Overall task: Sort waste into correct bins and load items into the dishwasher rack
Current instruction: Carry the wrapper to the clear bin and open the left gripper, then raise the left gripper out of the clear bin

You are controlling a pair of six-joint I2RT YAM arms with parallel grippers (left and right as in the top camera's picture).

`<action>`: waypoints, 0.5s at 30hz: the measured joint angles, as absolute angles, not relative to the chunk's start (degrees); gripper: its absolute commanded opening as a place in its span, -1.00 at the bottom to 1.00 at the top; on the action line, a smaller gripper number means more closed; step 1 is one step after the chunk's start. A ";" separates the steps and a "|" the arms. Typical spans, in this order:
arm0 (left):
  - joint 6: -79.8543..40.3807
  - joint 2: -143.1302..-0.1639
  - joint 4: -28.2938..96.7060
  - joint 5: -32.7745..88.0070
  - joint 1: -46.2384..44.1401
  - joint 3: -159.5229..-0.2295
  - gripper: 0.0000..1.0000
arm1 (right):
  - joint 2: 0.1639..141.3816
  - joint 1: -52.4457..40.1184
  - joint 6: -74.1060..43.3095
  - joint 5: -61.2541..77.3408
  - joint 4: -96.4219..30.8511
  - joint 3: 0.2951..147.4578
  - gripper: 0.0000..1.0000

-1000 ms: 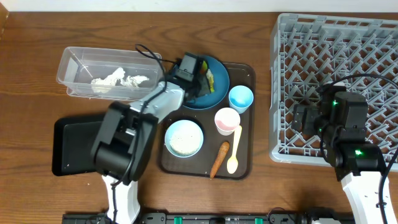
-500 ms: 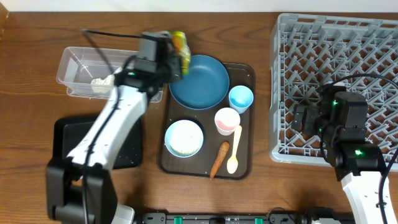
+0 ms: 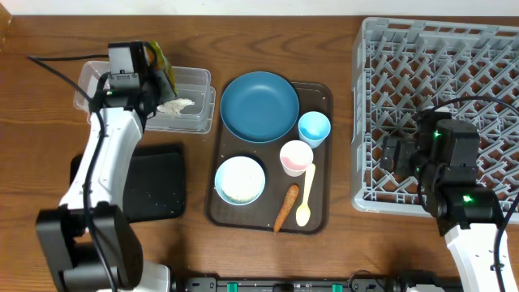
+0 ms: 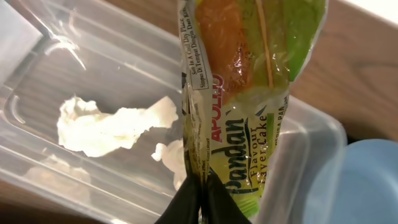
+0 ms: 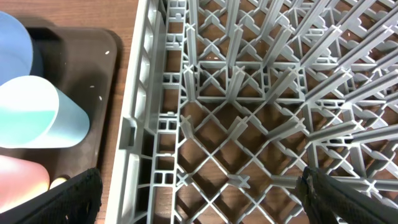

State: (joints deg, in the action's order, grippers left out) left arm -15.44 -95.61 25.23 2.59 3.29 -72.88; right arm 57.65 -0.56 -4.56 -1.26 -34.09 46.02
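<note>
Pinching snack wrapper (image 4: 249, 93) tight in left gripper (image 4: 199, 193), held above clear tub (image 4: 311, 143) with tissue (image 4: 106, 127) inside. Hovering right gripper (image 5: 205, 193) over rack (image 5: 249, 93) edge beside brown tray (image 5: 93, 56), jaws wide apart, gripping nothing

A green-and-orange wrapper (image 4: 249, 74) with red and dark lettering is seen above the clear tub (image 4: 93, 59); white tissue (image 4: 106, 127) is seen inside that tub.

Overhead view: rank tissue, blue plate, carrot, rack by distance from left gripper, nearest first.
1. Tissue, in the clear tub, beside the left gripper holding the wrapper.
2. Blue plate, brown tray's top left.
3. Carrot, near tray's bottom edge.
4. Rack, far right.
</note>
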 measured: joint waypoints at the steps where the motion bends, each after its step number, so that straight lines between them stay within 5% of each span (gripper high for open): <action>1: -15.00 -96.20 25.23 2.61 3.27 -72.88 -0.42 | 57.65 -0.56 -4.56 -1.26 -34.09 46.02 0.99; 4: -15.00 -97.80 25.06 2.57 3.27 -72.88 -0.12 | 57.65 -0.56 -4.56 -1.26 -34.26 46.02 0.99; 15: -12.05 -96.42 24.51 2.61 3.20 -72.86 0.21 | 57.65 -0.56 -4.56 -1.26 -34.44 46.02 0.98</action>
